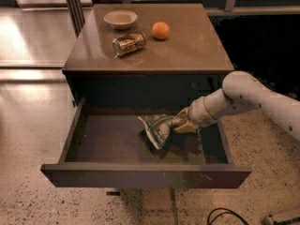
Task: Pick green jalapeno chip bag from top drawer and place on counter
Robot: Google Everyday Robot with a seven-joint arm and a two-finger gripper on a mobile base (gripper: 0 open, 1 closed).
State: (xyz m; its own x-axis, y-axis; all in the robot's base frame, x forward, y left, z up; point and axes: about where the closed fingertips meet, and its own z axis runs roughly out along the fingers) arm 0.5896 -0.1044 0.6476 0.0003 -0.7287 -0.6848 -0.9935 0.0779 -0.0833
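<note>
- A pale speckled floor (28, 125) surrounds a dark cabinet whose glossy brown top serves as the table (197, 41).
- The tool (181, 124) is down inside the open top drawer (108, 142), toward its right half. Its yellowish tips are pressed together on the right end of the green jalapeno chip bag (158, 128).
- The bag juts out to the left from that pinch, crumpled, with its green and white print facing up. It sits over the middle of the drawer, with a dark shadow on the drawer bottom just below it.
- The white arm (243, 95) comes in from the right edge and slopes down over the drawer's right side to the tool.
- The drawer is pulled well out, and its plain front panel is nearest the camera.
- On the table, well apart from the bag, a crushed gold-brown can (128, 43) lies on its side. A shallow bowl (120, 18) sits behind it, and an orange (161, 30) is to the right of the bowl.
- A dark cable (225, 215) curls on the floor at the lower right.
</note>
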